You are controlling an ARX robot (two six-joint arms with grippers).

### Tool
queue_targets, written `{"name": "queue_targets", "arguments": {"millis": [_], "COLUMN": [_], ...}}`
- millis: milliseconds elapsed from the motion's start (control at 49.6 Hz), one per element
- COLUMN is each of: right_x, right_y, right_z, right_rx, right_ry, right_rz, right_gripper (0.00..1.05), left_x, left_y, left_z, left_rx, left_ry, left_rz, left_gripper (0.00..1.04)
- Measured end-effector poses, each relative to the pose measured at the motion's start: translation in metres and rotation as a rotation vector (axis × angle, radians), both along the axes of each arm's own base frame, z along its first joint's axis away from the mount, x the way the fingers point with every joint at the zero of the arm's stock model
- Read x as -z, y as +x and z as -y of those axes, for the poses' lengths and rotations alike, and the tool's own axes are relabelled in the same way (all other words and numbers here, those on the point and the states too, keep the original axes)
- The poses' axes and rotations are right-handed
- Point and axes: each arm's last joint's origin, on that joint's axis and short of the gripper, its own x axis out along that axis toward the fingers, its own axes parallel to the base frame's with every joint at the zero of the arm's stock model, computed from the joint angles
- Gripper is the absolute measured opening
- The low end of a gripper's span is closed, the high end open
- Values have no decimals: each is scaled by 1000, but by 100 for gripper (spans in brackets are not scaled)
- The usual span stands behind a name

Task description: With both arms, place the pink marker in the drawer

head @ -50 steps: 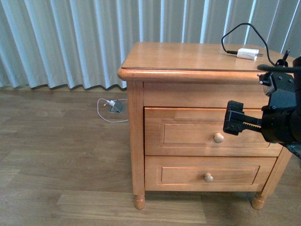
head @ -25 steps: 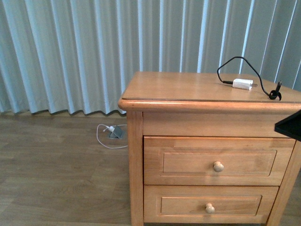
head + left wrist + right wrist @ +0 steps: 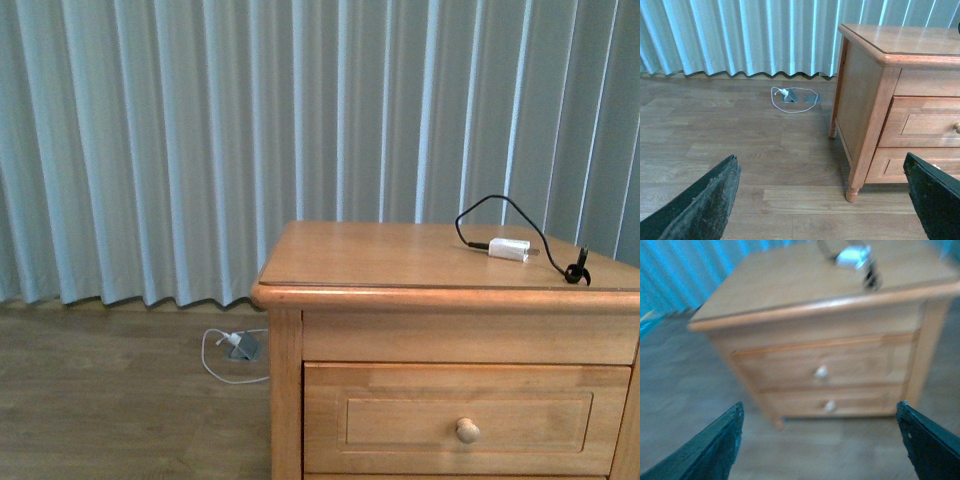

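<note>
Drawer (image 3: 468,418) shut, its round knob (image 3: 467,430) facing out from the wooden nightstand (image 3: 420,255). A white charger (image 3: 508,249) with a black cable (image 3: 480,212) lies on top. No pink marker shows in any view. The left gripper (image 3: 822,200) hangs over the floor with its fingers (image 3: 702,202) spread wide; the right gripper (image 3: 822,440) is likewise spread, its view blurred.

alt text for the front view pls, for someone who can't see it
A honey-coloured wooden nightstand stands at lower right before pale blue-grey pleated curtains, its top drawer shut, with a round knob. A white charger block with a looping black cable lies on top; another white cable lies on the wood floor behind. No arm or marker shows.
</note>
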Motion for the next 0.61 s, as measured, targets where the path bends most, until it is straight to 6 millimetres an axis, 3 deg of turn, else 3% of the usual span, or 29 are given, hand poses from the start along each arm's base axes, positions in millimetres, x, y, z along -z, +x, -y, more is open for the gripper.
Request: {"name": "queue_targets", "arguments": {"millis": [141,222,343,484,605], "right_x": [14,23,43,53,60], "right_y": [-11,-17,-26,-33,-38], "right_z": [6,5,5,5,5], "right_rx": [166,160,154,153,153], "right_ry": [-151,-173,-194,-197,-201], "right_rz": [224,235,219,225,230], "right_gripper": [64,52,23,1,1], "left_x": [0,0,0,0,0], "left_y": [0,0,0,0,0], "left_z": [0,0,0,0,0], "left_rx": [0,0,0,0,0], "left_ry": [0,0,0,0,0], "left_rz": [0,0,0,0,0], "left_gripper": [99,99,99,99,99]}}
